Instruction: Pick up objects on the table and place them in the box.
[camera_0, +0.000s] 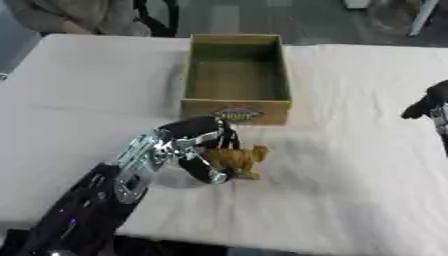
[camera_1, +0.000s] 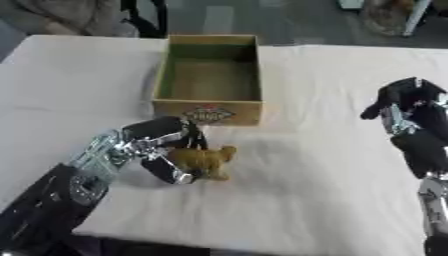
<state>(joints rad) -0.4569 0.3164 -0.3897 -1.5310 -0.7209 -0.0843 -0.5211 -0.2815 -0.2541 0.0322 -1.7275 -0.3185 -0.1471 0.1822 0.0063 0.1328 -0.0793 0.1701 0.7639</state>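
Note:
A small tan plush animal (camera_0: 239, 159) lies on the white tablecloth just in front of the box. My left hand (camera_0: 203, 145) reaches in from the lower left, its fingers and thumb curled round the toy's near side. The open cardboard box (camera_0: 236, 109) stands at the table's middle, its inside bare, with a coloured label on its front wall. My right hand (camera_1: 404, 102) hovers at the right edge, level with the box, fingers curled and holding nothing.
The white cloth (camera_0: 350, 165) covers the whole table, with open room to the right and left of the box. Chairs and a person's clothing show beyond the far edge.

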